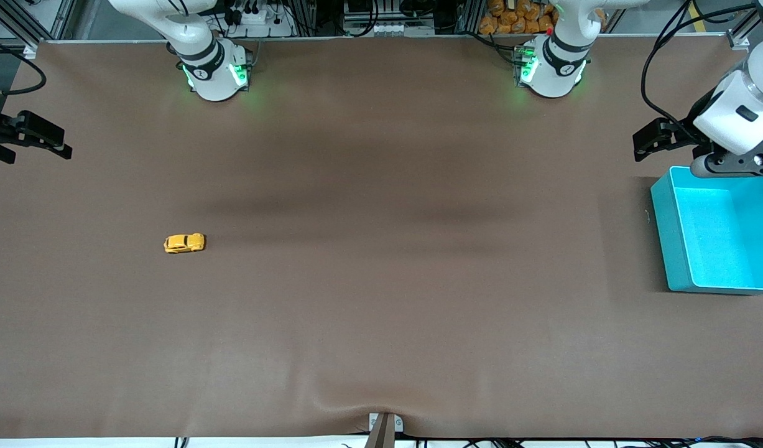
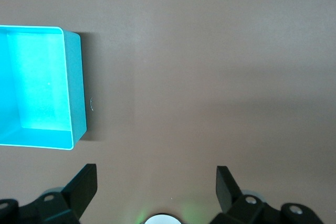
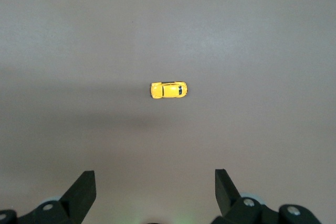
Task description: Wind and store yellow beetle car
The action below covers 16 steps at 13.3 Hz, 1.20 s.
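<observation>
car: the tiny yellow-orange beetle-shaped toy car (image 1: 184,243) with dark windows is sitting on its wheels out in the open on my brown cloth-covered surface (image 1: 381,298), toward the right arm's end. Nothing's touching it, and it's well apart from everything else.

bin: the open turquoise plastic bin (image 1: 666,242) with straight walls sits way over at the left arm's end of the surface, nothing inside that I can see.

right gripper: the right gripper (image 1: 30,138) hangs up in the air over the edge of the surface at its own end. In its wrist view the black fingers (image 3: 81,192) are spread wide apart with nothing between them, and the car (image 3: 168,89) shows up small on the cloth below.

left gripper: the left gripper (image 1: 658,138) is up over the surface just beside the bin's corner, fingers (image 2: 84,187) spread wide too, holding nothing. Its wrist view catches the bin (image 2: 76,93) off to one side.
</observation>
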Each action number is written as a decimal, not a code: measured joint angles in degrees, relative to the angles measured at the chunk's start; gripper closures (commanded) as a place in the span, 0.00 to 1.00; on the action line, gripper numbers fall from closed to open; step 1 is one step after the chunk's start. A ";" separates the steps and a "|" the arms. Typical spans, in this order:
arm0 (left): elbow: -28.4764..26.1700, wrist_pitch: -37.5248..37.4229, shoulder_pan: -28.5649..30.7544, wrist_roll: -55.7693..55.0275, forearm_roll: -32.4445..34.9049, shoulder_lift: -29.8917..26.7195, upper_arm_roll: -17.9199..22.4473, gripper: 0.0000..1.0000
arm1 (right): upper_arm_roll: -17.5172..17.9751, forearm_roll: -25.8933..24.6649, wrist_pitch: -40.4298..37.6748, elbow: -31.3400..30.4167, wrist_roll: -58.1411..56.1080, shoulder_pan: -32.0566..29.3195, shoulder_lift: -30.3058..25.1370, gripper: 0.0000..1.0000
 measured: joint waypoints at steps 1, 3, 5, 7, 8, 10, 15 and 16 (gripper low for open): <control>0.01 0.00 0.00 0.00 0.00 0.00 0.00 0.00 | 0.02 0.01 0.01 -0.26 -0.01 0.00 0.18 0.00; 0.05 0.00 0.00 0.00 0.00 -0.05 0.00 0.00 | 0.09 0.07 1.23 -1.71 -0.30 0.03 0.54 0.00; 0.06 0.00 0.00 0.00 -0.15 -0.11 0.00 0.00 | 0.20 0.08 4.41 -4.45 -2.86 0.08 0.79 0.00; 0.07 0.00 0.00 0.00 -0.52 -0.16 0.01 0.00 | 0.20 0.09 8.06 -8.23 -6.14 0.08 1.00 0.00; 0.07 0.00 0.00 0.00 -0.54 -0.17 0.01 0.00 | 0.22 0.09 9.61 -10.04 -7.66 0.10 1.15 0.00; 0.07 -0.01 0.00 0.00 -0.57 -0.17 0.01 0.00 | 0.39 0.09 13.02 -13.13 -13.03 0.35 1.34 0.00; 0.09 -0.05 0.00 0.00 -0.59 -0.22 0.02 0.00 | 0.60 0.13 20.39 -20.52 -30.35 1.45 1.41 0.00; 0.11 -0.05 0.01 0.00 -0.59 -0.31 0.04 0.00 | 0.66 0.13 21.80 -22.15 -33.64 2.28 1.42 0.00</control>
